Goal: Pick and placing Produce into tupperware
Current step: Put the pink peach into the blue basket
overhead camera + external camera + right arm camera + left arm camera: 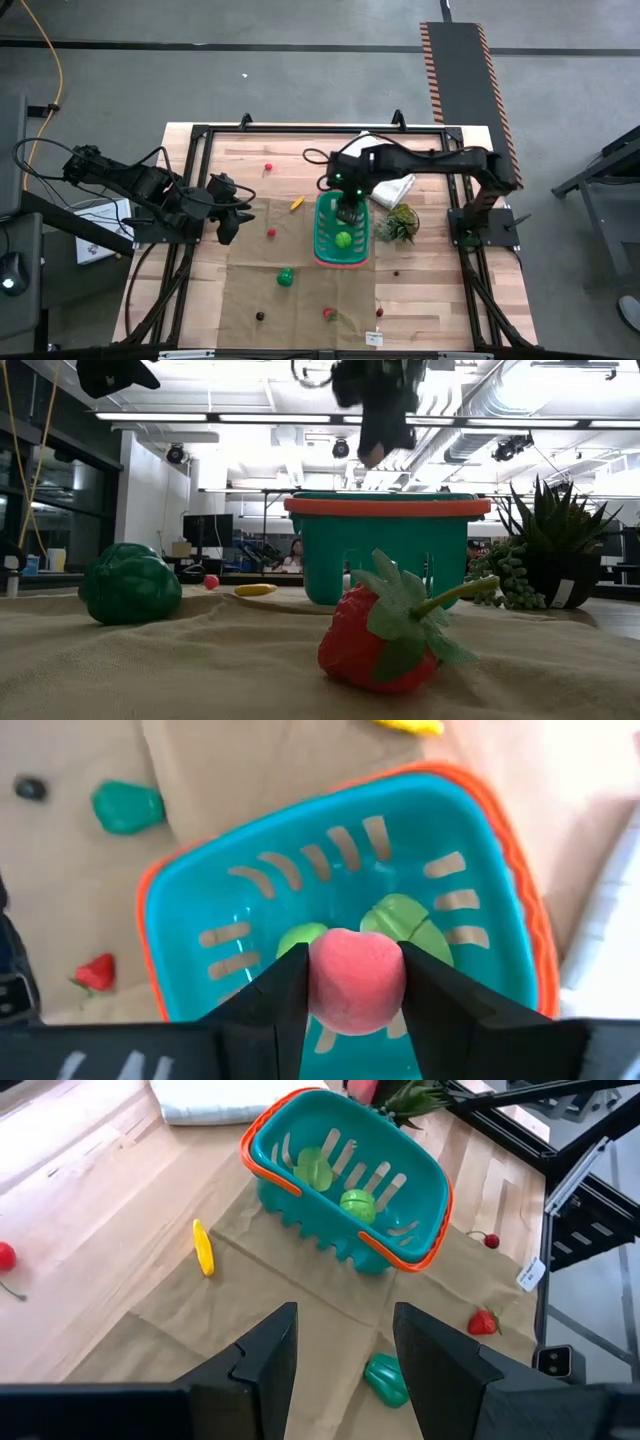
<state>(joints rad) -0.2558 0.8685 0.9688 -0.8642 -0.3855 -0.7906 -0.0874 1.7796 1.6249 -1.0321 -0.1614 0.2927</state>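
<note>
The teal basket with an orange rim stands on the tan cloth, and two green pieces lie inside it. My right gripper hovers over the basket, shut on a pink-red round piece. In the low view this gripper hangs above the basket's rim. My left gripper is open and waits above the table's left side. On the cloth lie a green pepper, a strawberry and small berries. A yellow piece rests on the cloth's edge. My right gripper pinches the pink-red round piece between its two fingers, one on each side of it. The fingers point down from above. The piece is lifted clear, over the inside of the basket.
A spiky green plant in a dark pot and a white cloth bundle sit just right of the basket. Red berries lie scattered on the wood. A black frame runs round the table. The tan cloth covers the near half.
</note>
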